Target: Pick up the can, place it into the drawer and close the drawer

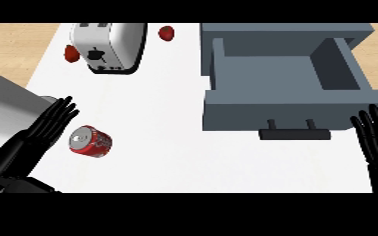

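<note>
While my left hand point(46, 127) stands beside the red can point(91, 141) with fingers straight and holding nothing, I note the can stands upright on the white counter point(170, 130), silver top showing, just right of that hand. My right hand point(367, 132) shows at the right edge, fingers straight and up, also holding nothing. I see the grey drawer point(284, 87) pulled open, well apart from the can. A toaster point(111, 45) stands at the far left with red items point(167, 32) near it.
</note>
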`<control>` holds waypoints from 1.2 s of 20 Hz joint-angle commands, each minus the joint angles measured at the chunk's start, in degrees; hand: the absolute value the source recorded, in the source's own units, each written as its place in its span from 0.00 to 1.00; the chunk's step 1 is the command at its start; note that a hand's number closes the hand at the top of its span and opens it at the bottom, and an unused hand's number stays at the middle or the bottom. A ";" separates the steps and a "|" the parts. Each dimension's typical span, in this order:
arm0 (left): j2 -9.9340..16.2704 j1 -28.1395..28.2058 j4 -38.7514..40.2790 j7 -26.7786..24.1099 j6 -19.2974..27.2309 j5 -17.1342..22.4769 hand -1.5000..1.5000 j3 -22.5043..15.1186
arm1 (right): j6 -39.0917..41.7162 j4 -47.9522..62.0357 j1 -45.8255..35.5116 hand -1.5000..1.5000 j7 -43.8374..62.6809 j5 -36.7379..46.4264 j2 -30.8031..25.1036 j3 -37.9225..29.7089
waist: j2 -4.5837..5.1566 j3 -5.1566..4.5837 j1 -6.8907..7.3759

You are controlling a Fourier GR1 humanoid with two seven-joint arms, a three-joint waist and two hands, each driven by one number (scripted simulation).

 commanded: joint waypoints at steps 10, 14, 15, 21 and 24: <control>4.14 -3.43 18.04 -15.99 -1.89 -9.64 0.00 2.36 | 1.97 4.17 -2.77 0.00 -1.91 -0.53 -0.93 -3.83 | 0.01 0.00 0.05; 3.82 -5.98 25.06 -21.90 0.72 -14.28 0.00 1.34 | 1.47 3.24 -4.36 0.00 1.06 -1.31 -0.51 -3.58 | 0.03 0.00 0.01; 4.59 -7.84 26.64 -20.79 0.04 -13.62 0.00 1.47 | 2.63 0.86 -1.39 0.00 0.30 -1.52 -0.63 -4.27 | 0.01 0.00 -0.10; 7.24 -10.93 42.64 -34.67 2.30 -20.03 0.00 0.66 | 1.92 2.59 -0.36 0.00 -3.60 2.18 2.30 -0.70 | 0.14 -0.05 -0.49; 5.20 -10.52 37.44 -29.00 2.79 -17.32 0.00 -0.38 | 0.75 -3.55 -3.34 0.00 5.30 0.24 0.36 -2.32 | 0.00 -0.01 -0.07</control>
